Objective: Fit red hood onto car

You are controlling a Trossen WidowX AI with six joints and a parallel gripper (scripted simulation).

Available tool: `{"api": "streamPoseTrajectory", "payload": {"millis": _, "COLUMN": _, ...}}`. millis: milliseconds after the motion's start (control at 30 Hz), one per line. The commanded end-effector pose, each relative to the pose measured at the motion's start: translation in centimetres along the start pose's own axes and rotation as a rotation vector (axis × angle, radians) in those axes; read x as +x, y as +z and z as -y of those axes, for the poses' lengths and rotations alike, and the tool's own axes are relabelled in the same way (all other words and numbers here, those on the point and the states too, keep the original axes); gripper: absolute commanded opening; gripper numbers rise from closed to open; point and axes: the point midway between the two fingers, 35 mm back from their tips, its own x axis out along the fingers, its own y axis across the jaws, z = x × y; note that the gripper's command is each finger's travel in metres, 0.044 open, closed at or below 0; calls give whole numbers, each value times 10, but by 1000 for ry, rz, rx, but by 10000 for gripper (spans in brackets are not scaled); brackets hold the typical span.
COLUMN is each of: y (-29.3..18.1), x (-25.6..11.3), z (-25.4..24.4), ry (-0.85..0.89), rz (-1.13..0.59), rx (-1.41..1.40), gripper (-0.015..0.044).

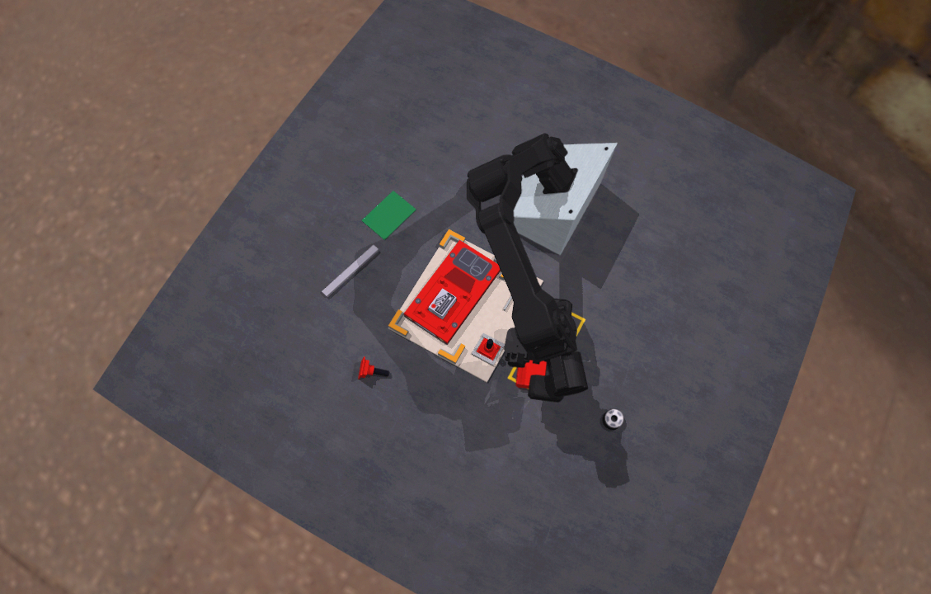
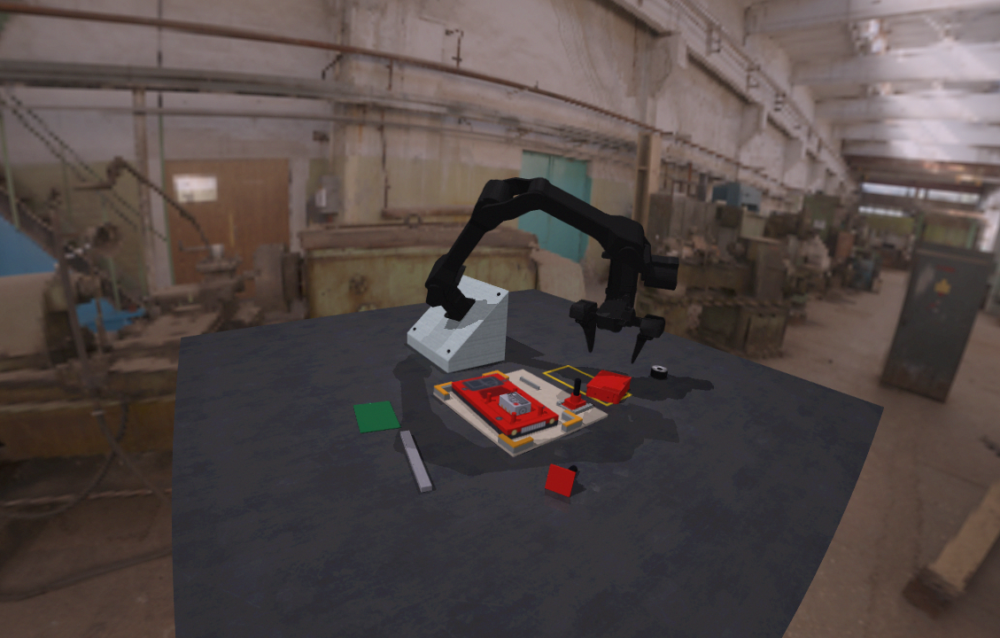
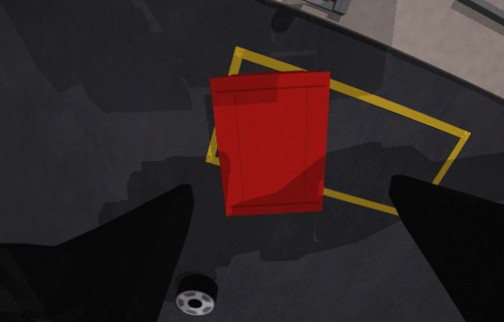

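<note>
The red hood (image 3: 272, 142) lies flat on the table over one end of a yellow outlined rectangle (image 3: 395, 116). It also shows in the exterior view (image 2: 608, 385) and, mostly hidden under my arm, in the overhead view (image 1: 525, 374). The red car chassis (image 1: 451, 289) with its grey engine block (image 2: 515, 402) sits in the jig with orange corners (image 2: 517, 409). My gripper (image 2: 614, 341) is open and empty. It hangs well above the hood, fingers pointing down, one on each side of it in the wrist view (image 3: 289, 197).
A small wheel (image 1: 615, 417) lies on the table near the hood. A red part with a black post (image 1: 487, 346) stands on the jig board. A red piece with a black stub (image 1: 371, 370), a grey bar (image 1: 350, 270) and a green plate (image 1: 388, 214) lie left of the jig. The arm's grey base block (image 1: 564, 195) stands behind.
</note>
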Motion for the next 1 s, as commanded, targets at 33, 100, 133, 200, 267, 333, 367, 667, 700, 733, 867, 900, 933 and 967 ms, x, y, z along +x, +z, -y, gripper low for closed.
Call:
{"api": "streamPoseTrajectory", "payload": {"millis": 33, "y": 0, "x": -1, "z": -5, "ry": 19, "rz": 22, "rx": -6, "gripper": 440}}
{"api": "streamPoseTrajectory", "payload": {"millis": 100, "y": 0, "x": 0, "z": -5, "ry": 19, "rz": 22, "rx": -6, "gripper": 440}}
{"api": "streamPoseTrajectory", "payload": {"millis": 133, "y": 0, "x": 1, "z": -5, "ry": 19, "rz": 22, "rx": -6, "gripper": 440}}
{"api": "streamPoseTrajectory", "payload": {"millis": 200, "y": 0, "x": 2, "z": -5, "ry": 19, "rz": 22, "rx": -6, "gripper": 440}}
{"api": "streamPoseTrajectory", "payload": {"millis": 267, "y": 0, "x": 4, "z": -5, "ry": 19, "rz": 22, "rx": -6, "gripper": 440}}
{"api": "streamPoseTrajectory", "payload": {"millis": 333, "y": 0, "x": 6, "z": -5, "ry": 19, "rz": 22, "rx": -6, "gripper": 440}}
{"api": "streamPoseTrajectory", "payload": {"millis": 367, "y": 0, "x": 7, "z": -5, "ry": 19, "rz": 22, "rx": -6, "gripper": 440}}
{"api": "streamPoseTrajectory", "payload": {"millis": 667, "y": 0, "x": 16, "z": -5, "ry": 19, "rz": 22, "rx": -6, "gripper": 440}}
{"api": "streamPoseTrajectory", "payload": {"millis": 700, "y": 0, "x": 17, "z": -5, "ry": 19, "rz": 22, "rx": -6, "gripper": 440}}
{"api": "streamPoseTrajectory", "payload": {"millis": 733, "y": 0, "x": 18, "z": -5, "ry": 19, "rz": 22, "rx": -6, "gripper": 440}}
{"api": "streamPoseTrajectory", "payload": {"millis": 867, "y": -1, "x": 21, "z": -6, "ry": 19, "rz": 23, "rx": -6, "gripper": 440}}
{"api": "streamPoseTrajectory", "payload": {"millis": 900, "y": -1, "x": 22, "z": -6, "ry": 19, "rz": 23, "rx": -6, "gripper": 440}}
{"api": "streamPoseTrajectory", "payload": {"millis": 933, "y": -1, "x": 23, "z": -5, "ry": 19, "rz": 23, "rx": -6, "gripper": 440}}
{"api": "streamPoseTrajectory", "payload": {"millis": 967, "y": -1, "x": 24, "z": -5, "ry": 19, "rz": 23, "rx": -6, "gripper": 440}}
